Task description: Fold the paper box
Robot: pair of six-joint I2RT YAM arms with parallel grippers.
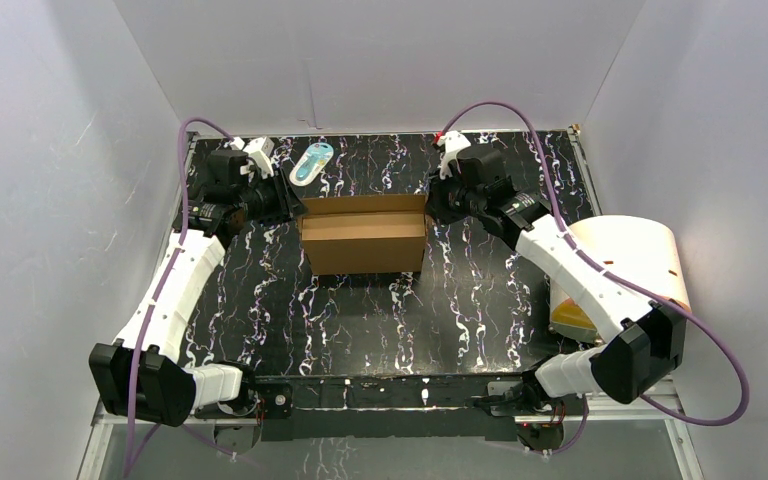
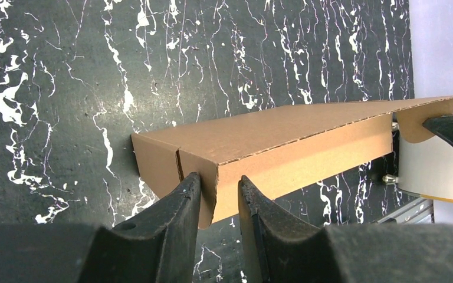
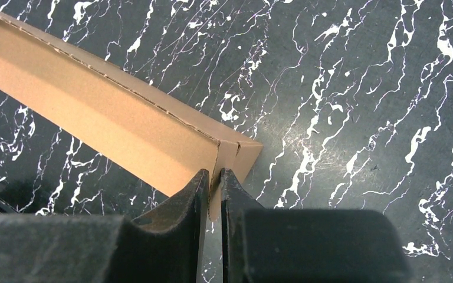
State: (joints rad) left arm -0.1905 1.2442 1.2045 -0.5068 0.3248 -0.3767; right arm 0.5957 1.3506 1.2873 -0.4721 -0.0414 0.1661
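The paper box (image 1: 364, 235) is brown corrugated cardboard, partly folded, standing on the black marbled table between my two grippers. My left gripper (image 1: 292, 205) is at its left end. In the left wrist view its jaws (image 2: 218, 191) straddle the corner of the box's end wall (image 2: 271, 141); one finger (image 2: 186, 197) touches the cardboard and a gap shows beside the other, so it is open. My right gripper (image 1: 432, 205) is at the right end. In the right wrist view (image 3: 214, 180) it is shut on a thin end flap of the box (image 3: 112, 112).
A small white-and-blue oval item (image 1: 312, 162) lies at the back, behind the box's left end. A cream cylinder with an orange base (image 1: 630, 270) lies at the right table edge under the right arm; it also shows in the left wrist view (image 2: 436, 171). White walls enclose the table.
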